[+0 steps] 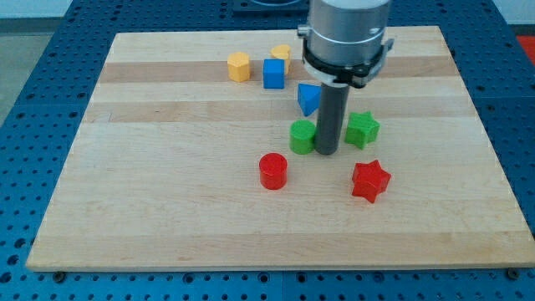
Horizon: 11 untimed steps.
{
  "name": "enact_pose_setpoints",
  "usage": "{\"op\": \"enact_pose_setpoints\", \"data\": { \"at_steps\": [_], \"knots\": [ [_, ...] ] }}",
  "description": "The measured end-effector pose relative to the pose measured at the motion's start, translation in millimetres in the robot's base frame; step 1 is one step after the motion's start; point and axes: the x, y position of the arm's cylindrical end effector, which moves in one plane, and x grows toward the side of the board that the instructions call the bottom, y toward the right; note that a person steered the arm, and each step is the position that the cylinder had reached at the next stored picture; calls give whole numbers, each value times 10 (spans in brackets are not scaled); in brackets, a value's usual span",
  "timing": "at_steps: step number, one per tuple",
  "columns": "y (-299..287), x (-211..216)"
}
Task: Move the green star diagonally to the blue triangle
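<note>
The green star (363, 129) lies right of centre on the wooden board (167, 209). The blue triangle (308, 99) lies up and to its left, partly behind the rod. My tip (327, 153) rests on the board between the green star on its right and a green block (302, 136) touching or nearly touching it on its left. The tip is a short way left of the star, just below the triangle.
A red cylinder (272, 170) lies below-left of the tip and a red star (370, 181) below-right. A yellow hexagon block (239, 66), a blue cube (273, 73) and another yellow block (282, 55) sit near the view's top.
</note>
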Motion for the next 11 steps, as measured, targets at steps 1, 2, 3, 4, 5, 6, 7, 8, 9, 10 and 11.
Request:
{"op": "enact_pose_setpoints", "data": {
  "at_steps": [1, 2, 3, 4, 5, 6, 7, 8, 9, 10, 11],
  "knots": [
    [-165, 0],
    [-192, 0],
    [-170, 10],
    [258, 107],
    [818, 115],
    [1172, 112],
    [1173, 61],
    [1173, -102],
    [1080, -144],
    [849, -144],
    [589, -151]
  ]
}}
